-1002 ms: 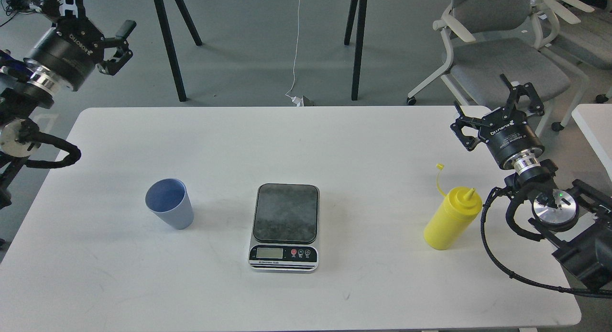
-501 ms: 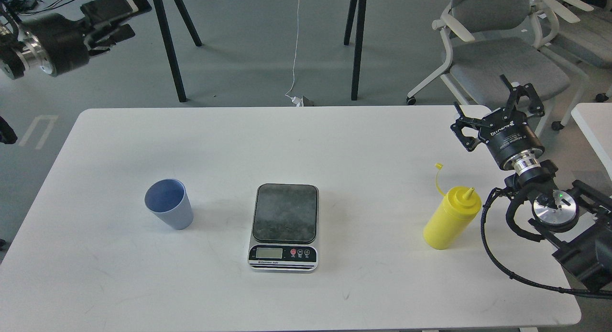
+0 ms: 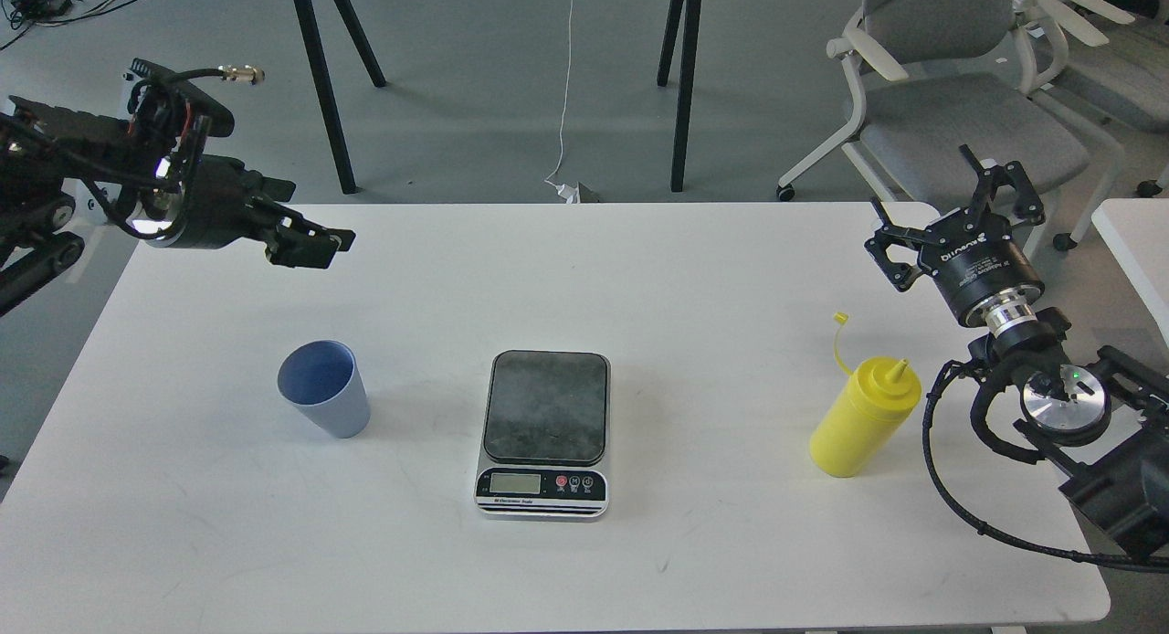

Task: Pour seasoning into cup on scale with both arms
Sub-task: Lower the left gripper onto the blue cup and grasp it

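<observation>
The light blue cup (image 3: pixel 326 390) stands upright on the table, left of the scale (image 3: pixel 544 430), whose dark plate is bare. The yellow seasoning bottle (image 3: pixel 862 418) stands upright at the right, its cap hanging off on the tether. My left gripper (image 3: pixel 320 221) hovers open and empty over the table's back left, behind and above the cup. My right gripper (image 3: pixel 945 212) is open and empty, pointing up and away, behind and to the right of the bottle. Neither gripper touches anything.
The white table (image 3: pixel 694 278) has its back edge just behind both grippers and its right edge close to the bottle. Grey office chairs (image 3: pixel 950 95) stand behind on the right. Black table legs (image 3: pixel 320 86) stand behind on the floor.
My left arm has swung down and to the right, from high off the table's back left corner to over the table behind the cup. The right arm has barely moved.
</observation>
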